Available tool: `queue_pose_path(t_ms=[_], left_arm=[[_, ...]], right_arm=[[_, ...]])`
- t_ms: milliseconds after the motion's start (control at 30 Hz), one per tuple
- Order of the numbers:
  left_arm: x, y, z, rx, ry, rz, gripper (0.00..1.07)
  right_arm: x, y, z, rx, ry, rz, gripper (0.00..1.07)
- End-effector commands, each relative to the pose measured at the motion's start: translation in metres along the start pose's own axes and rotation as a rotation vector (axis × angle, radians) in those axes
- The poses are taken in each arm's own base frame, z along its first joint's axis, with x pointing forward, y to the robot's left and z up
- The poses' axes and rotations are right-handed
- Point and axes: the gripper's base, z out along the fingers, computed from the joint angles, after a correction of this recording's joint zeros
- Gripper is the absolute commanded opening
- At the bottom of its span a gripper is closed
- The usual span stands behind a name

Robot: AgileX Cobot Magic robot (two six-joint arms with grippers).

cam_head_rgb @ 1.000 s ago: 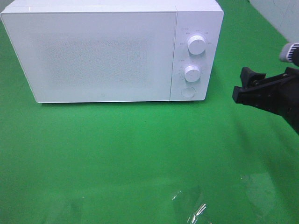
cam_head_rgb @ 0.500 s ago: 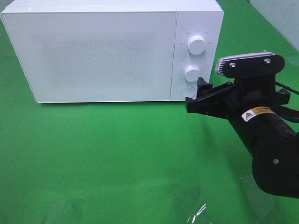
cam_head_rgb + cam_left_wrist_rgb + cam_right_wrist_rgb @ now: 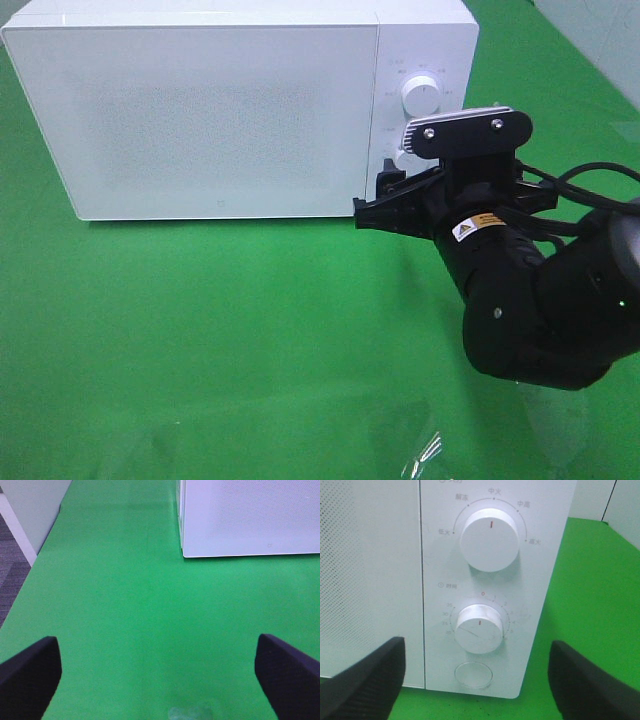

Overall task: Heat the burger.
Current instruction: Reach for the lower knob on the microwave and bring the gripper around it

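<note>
The right gripper [image 3: 378, 200] has swung in from the right edge of the high view and now sits just in front of the microwave [image 3: 220, 110], low at its control panel [image 3: 415, 60], where half a second ago it was a little further right.

On the left, the left gripper [image 3: 160, 675] hangs over bare green cloth [image 3: 200, 340], its fingers wide apart and holding nothing; the near corner of the microwave shows ahead of it. Next comes the door [image 3: 200, 120], which is shut. Its speckled front is opaque, so nothing behind it can be made out.

To the right of the door, the wrist view shows the upper knob [image 3: 490, 539], the lower knob [image 3: 479, 629] beneath it and a round button [image 3: 474, 675] at the bottom. The lower knob's red mark points up, at or near the zero (the print is small, so this is a reading, not a certainty). The right gripper's fingers stand well apart on either side of this column and touch none of it.

The burger is in no view, neither on the cloth nor in a gripper. It may already be inside, but that cannot be told. Judging by the timer, heating has not begun: either the button must open the door for loading, or the knob must be turned.
</note>
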Motion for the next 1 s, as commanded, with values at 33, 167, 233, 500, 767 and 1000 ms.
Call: queue_pose_path(t_ms=[33,167,233,500,767,1000], left_arm=[[0.002,0.000,-0.003,0.001,-0.030,0.003,0.98],[0.002,0.000,-0.003,0.001,-0.030,0.003,0.98],[0.002,0.000,-0.003,0.001,-0.029,0.003,0.98],[0.001,0.000,-0.002,0.001,-0.026,0.003,0.98],[0.001,0.000,-0.002,0.001,-0.026,0.003,0.98],[0.001,0.000,-0.002,0.001,-0.026,0.003,0.98]], right_arm=[[-0.004,0.003,0.005,0.012,-0.049,-0.008,0.76],[-0.002,0.005,0.013,0.010,-0.043,-0.007,0.76],[0.000,0.004,0.022,0.018,-0.025,0.001,0.76],[0.004,0.004,0.036,0.023,-0.018,-0.002,0.76],[0.011,0.013,0.049,0.021,-0.009,0.000,0.76],[0.017,0.016,0.059,0.020,0.012,0.014,0.76]])
